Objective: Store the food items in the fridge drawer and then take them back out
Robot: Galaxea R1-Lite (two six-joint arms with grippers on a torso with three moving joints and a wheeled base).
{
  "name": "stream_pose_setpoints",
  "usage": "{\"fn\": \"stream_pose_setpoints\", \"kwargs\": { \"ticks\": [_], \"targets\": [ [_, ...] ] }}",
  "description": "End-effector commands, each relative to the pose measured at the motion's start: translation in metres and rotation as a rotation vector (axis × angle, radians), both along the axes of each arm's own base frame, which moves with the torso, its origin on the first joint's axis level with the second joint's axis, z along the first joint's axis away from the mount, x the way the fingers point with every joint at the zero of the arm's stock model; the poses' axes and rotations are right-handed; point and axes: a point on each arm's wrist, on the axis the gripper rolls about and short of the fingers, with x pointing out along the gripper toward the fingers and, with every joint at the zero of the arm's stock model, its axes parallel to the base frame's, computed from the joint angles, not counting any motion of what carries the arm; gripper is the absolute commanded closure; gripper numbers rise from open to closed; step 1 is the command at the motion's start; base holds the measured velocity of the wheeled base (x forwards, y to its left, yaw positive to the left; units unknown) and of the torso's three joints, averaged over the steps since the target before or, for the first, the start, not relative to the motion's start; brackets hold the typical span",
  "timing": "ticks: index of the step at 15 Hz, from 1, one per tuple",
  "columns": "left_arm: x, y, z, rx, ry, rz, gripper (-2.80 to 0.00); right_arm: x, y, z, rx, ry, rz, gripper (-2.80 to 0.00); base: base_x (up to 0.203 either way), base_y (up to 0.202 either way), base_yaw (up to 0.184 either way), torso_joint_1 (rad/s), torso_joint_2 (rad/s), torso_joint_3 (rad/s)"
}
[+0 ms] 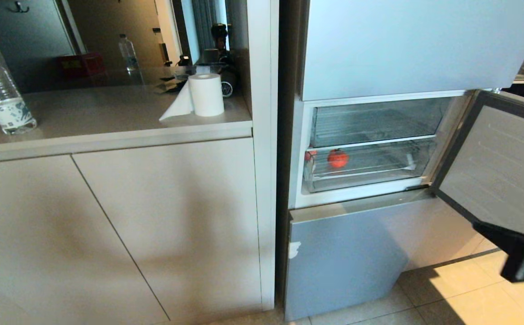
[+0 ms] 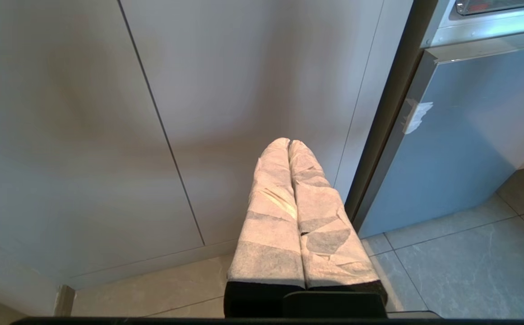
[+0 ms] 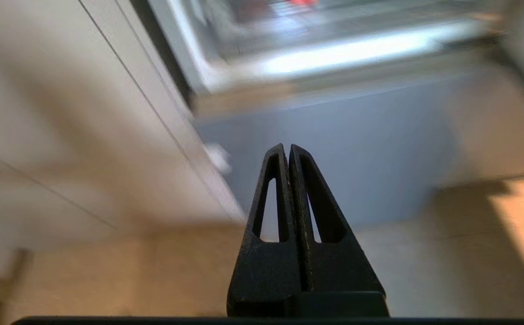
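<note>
We see the red fruit (image 1: 337, 158) in the fridge drawer (image 1: 365, 174), centre-right of frame. Right gripper (image 3: 289, 149) is pinched together, empty, lower right; it risks clipping the open door (image 1: 496, 167). Left gripper (image 2: 289, 143) is closed too, holding nothing.

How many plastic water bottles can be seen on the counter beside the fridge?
1. One water bottle stands at the counter's near left edge, cut off by the picture's border. What looks like a second, smaller bottle further back is its reflection in the mirror. Others may sit out of view.
</note>
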Motion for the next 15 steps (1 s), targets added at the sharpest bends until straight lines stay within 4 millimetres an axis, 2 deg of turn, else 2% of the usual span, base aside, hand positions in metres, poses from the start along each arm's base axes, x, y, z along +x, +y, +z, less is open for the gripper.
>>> {"fn": "stream_pose_setpoints", "kwargs": {
  "ticks": [1, 3, 5, 8, 15],
  "targets": [
    [0.0, 0.0, 0.0, 0.0, 0.0, 0.002, 0.0, -0.084, -0.027, -0.025, -0.062, -0.115, -0.078, 0.0, 0.0, 0.0, 0.0, 0.0, 0.0, 0.0],
    [0.0, 0.0, 0.0, 0.0, 0.0, 0.001, 0.0, -0.111, -0.03, -0.068, -0.163, -0.083, -0.103, 0.0, 0.0, 0.0, 0.0, 0.0, 0.0, 0.0],
    [0.0, 0.0, 0.0, 0.0, 0.0, 0.001, 0.0, -0.128, -0.03, -0.097, -0.214, -0.068, -0.105, 0.0, 0.0, 0.0, 0.0, 0.0, 0.0, 0.0],
    [0.0, 0.0, 0.0, -0.001, 0.0, 0.002, 0.0, -0.146, -0.03, -0.11, -0.221, -0.232, -0.106, 0.0, 0.0, 0.0, 0.0, 0.0, 0.0, 0.0],
    [0.0, 0.0, 0.0, -0.001, 0.0, 0.005, 0.0, -0.146, -0.03, -0.115, -0.207, -0.218, -0.112, 0.0, 0.0, 0.0, 0.0, 0.0, 0.0, 0.0]
  ]
}}
